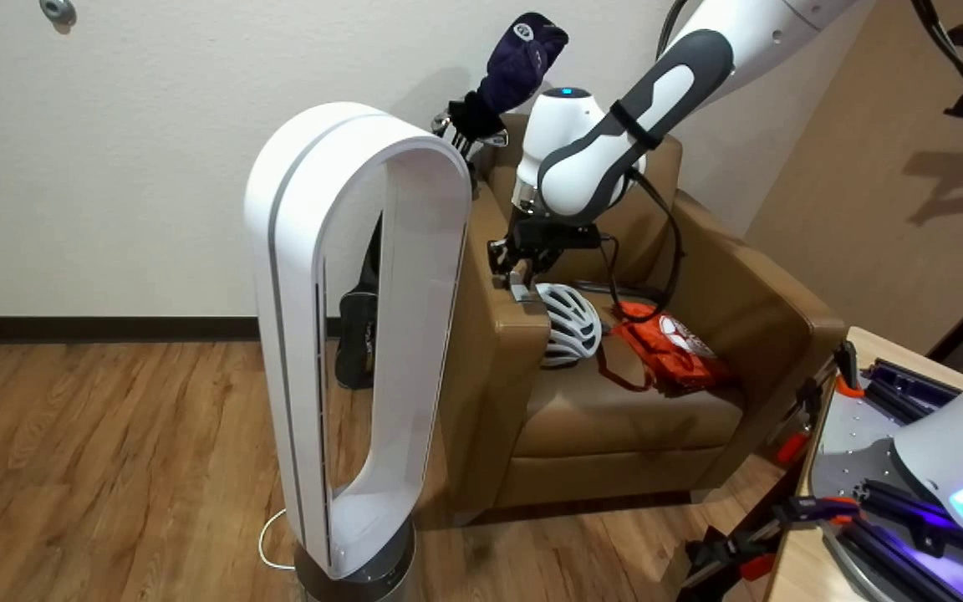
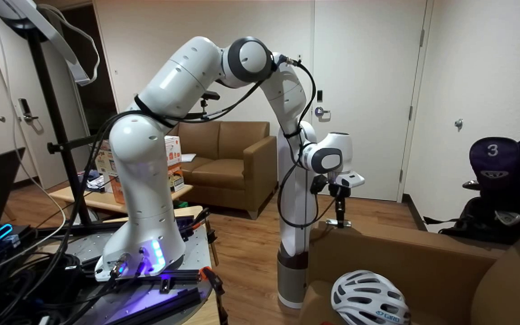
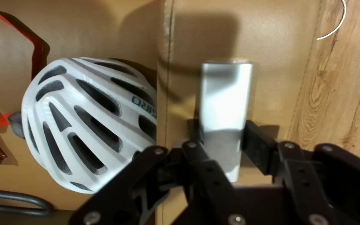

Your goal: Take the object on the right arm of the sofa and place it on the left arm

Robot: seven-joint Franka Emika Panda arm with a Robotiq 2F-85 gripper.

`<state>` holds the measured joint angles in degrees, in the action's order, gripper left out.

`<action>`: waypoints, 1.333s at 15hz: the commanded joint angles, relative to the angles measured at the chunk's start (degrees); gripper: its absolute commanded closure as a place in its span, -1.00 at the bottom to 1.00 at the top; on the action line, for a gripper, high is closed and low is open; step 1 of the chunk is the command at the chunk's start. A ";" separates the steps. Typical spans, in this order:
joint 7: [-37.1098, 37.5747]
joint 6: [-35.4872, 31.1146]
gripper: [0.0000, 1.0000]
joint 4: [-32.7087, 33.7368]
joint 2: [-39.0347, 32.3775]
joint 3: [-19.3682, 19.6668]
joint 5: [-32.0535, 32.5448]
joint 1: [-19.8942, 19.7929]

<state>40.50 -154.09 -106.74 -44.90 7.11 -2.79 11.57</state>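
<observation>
Silver block [image 3: 226, 97] pinched in the hand [image 3: 222, 128], right of centre, wrist view!
It's at the sofa arm [image 3: 277, 78], resting or lifted unclear; pads [image 3: 258, 145] squeeze its long sides, likely for a steady carry to the opposite arm [image 1: 770, 272], frame-right in an exterior view.
</observation>
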 commanded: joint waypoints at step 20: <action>-3.07 -1.59 0.71 -21.87 20.14 8.15 -0.78 -6.70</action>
<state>40.70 -154.05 -122.72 -30.21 17.59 -2.76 7.99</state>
